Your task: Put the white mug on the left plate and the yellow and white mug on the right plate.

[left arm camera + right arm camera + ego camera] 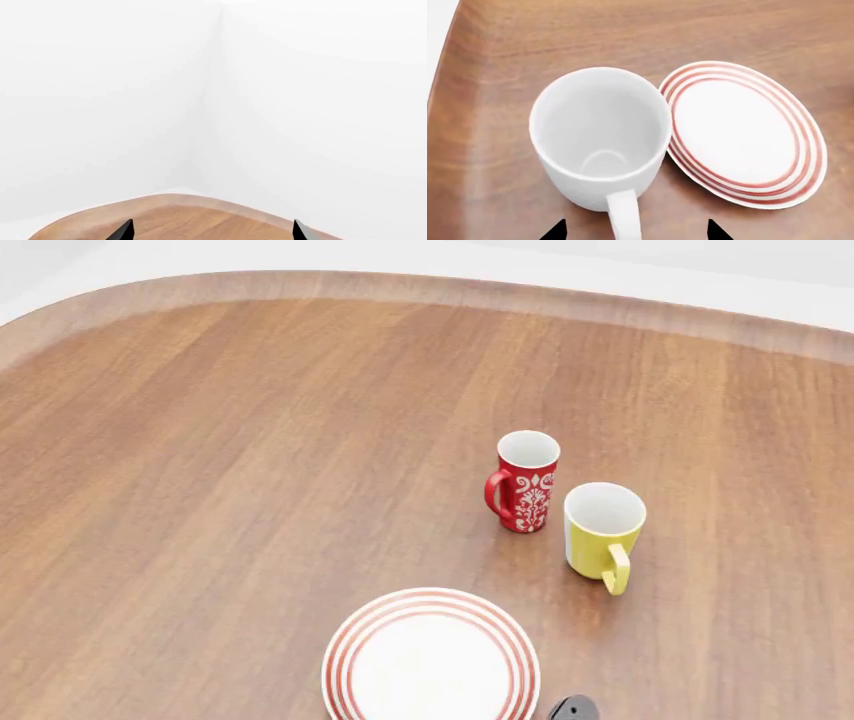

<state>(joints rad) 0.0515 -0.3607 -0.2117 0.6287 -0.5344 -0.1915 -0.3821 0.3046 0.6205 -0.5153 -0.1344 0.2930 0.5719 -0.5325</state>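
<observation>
Mugs stand apart: the white mug (600,137) upright by the table (200,490) edge, just beside a ringed plate (744,132) (which plate, I cannot tell). The yellow and white mug (601,530) stands mid-table beside a red mug (525,480). The right gripper (635,231) hangs spread wide either side of the white mug's handle, the left gripper (212,231) wide and empty.

Very little of the robot shows. In the left wrist view, the left end effector (212,231) appears only as two black, pointed fingertips with sharp triangular outlines. The right wrist view shows the right end effector (635,231) the same way: two small black triangular tips, plain and unmarked. In the head view, a small dark rounded part (574,708) sits at 6 o'clock.
</observation>
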